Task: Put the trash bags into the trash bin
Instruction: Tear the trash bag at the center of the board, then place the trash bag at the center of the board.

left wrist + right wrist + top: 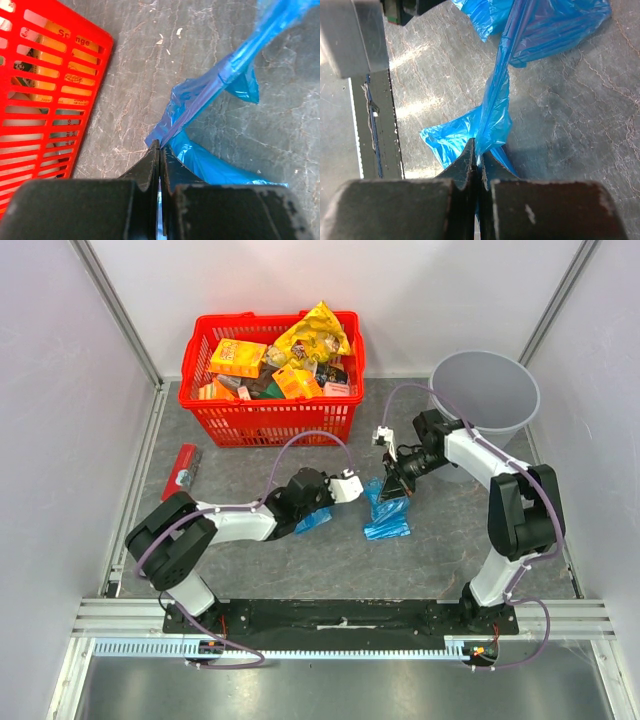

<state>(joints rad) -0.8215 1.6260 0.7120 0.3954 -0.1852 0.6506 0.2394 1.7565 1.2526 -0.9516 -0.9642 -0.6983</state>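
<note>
Top external: bin (485,390), upper right, shows no blue inside; bags (386,512) mid-frame, left gripper (159,150) and right gripper (477,152) each pinched tight on them.

The left gripper (159,152) is pinching a bag (210,90) — its film is stretching up-right over the table (145,55), a basket (45,100) sitting left.

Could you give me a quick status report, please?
Both shut on blue bags: left claw, right claw. No bag in the bin yet. Nothing blocking; red basket well aside.
</note>
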